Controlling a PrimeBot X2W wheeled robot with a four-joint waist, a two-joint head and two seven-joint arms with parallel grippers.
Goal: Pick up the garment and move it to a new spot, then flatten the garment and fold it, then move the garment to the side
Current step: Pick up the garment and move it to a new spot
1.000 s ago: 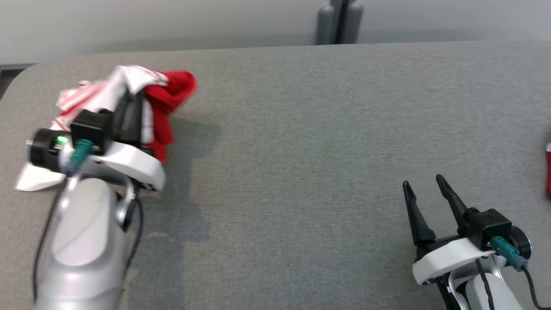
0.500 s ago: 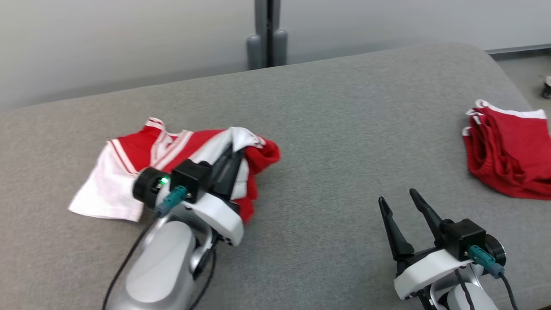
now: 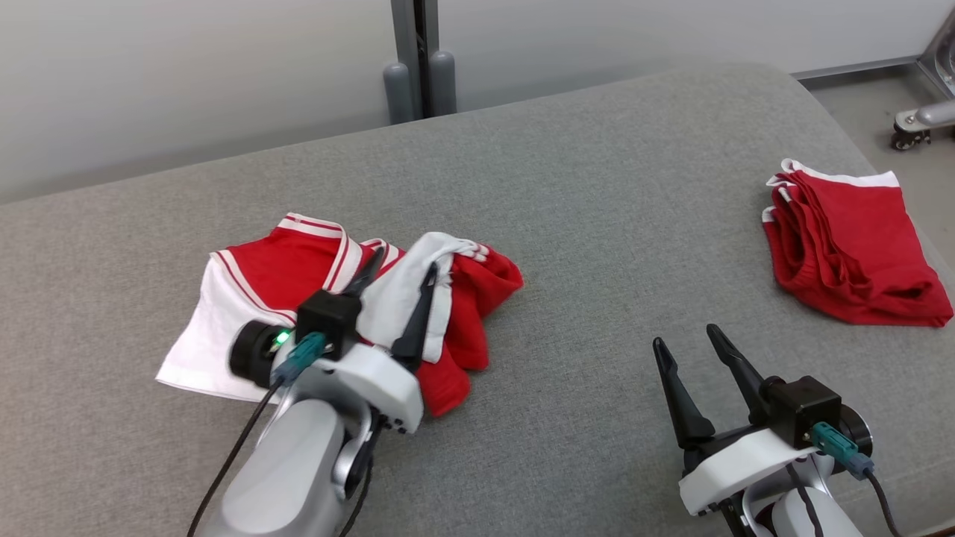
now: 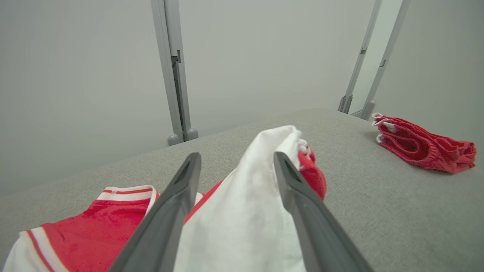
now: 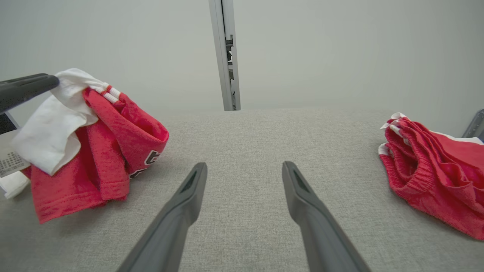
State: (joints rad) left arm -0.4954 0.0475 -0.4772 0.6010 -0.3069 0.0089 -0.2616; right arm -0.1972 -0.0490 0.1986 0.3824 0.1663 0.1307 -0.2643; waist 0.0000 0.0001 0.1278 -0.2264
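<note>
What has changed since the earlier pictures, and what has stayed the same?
The left hand has opened: its fingers, shut before on the white fold of the garment, now stand apart with the fold loose between them. Only the left part of the garment lies on the table; the right part is still up in the air. The right hand stayed open and empty, and the folded red cloth stayed at the right. The whole head view shifted because the camera turned.
</note>
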